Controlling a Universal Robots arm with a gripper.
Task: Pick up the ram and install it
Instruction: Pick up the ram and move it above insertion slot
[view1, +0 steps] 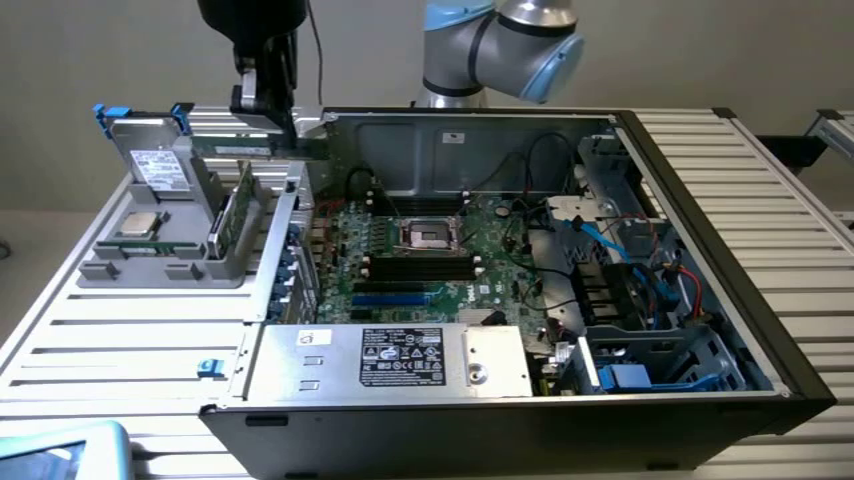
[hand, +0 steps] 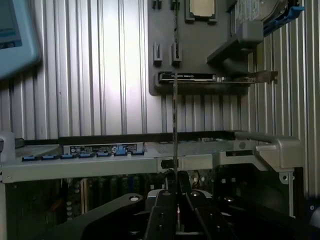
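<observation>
You see gray parts holder (view1: 150, 272) at exterior view's left. Gripper (hand: 175, 192) raised just beside holder, on its computer case (view1: 747, 330) side. Jaws almost fully closed, pinching ram (hand: 175, 120) edge-on. Ram lifted clear of holder, reaching back toward it from jaws.

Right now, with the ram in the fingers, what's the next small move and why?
The fingers hold the ram over the case's edge, short of the motherboard. Probably carry it toward the exterior view's right, over the black slots.
</observation>
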